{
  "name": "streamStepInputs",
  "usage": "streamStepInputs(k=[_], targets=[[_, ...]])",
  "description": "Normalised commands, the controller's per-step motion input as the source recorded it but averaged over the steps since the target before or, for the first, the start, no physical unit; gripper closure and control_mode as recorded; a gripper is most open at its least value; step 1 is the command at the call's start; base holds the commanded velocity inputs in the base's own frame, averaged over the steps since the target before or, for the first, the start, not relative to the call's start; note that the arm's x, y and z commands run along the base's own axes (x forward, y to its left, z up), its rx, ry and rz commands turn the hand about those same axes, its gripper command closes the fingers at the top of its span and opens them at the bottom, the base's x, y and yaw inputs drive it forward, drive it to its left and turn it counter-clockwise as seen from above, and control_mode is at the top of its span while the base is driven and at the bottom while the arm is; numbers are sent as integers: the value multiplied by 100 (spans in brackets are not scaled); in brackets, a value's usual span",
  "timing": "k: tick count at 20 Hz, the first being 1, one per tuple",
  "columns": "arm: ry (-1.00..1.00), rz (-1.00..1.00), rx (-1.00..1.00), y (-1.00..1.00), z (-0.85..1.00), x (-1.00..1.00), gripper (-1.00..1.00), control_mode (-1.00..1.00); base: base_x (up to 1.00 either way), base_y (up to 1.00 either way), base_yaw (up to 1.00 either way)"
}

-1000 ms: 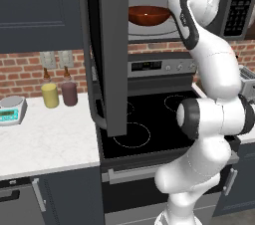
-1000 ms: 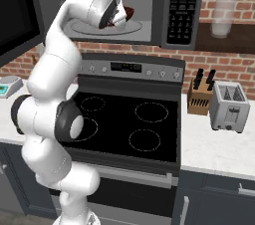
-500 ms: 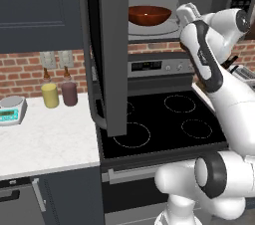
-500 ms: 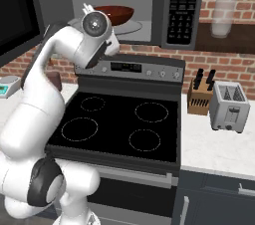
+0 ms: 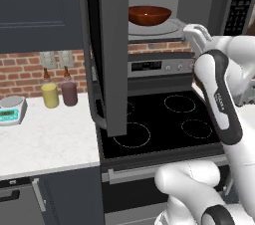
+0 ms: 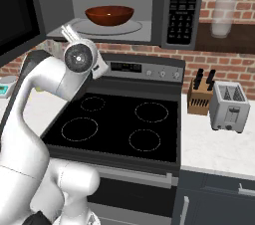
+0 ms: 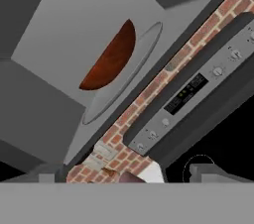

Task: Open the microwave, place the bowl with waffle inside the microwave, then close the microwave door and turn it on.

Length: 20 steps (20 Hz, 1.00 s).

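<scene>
turntable (image 6: 107, 29): bowl (image 6: 109, 15) on it | counter (image 5: 45, 142): scale (image 5: 11, 110), two bottles (image 5: 60, 93)

— Where does the bowl (image 6: 109, 15) sit?
— On the turntable (image 6: 130, 28) inside the microwave (image 6: 160, 7), above the stovetop (image 6: 117, 126). The microwave door (image 5: 112, 50) stands swung out to the left.
— And right of the stovetop?
— A knife block (image 6: 200, 98), then a toaster (image 6: 228, 106) beside it.

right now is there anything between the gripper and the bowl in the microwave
No. In the right base view the open gripper sits below the microwave opening, with bare space up to the bowl on the turntable.
</scene>
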Motion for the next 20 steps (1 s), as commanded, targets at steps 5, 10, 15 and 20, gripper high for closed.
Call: streamStepInputs(k=[5,10,15,20], targets=[[0,11,-21,60,0,-100,100,-100,0,0,0],[0,10,-21,46,3,-100,100,-100,0,0,0],[0,4,-19,28,6,-100,100,-100,0,0,0],[0,0,-21,16,11,-100,100,-100,0,0,0]])
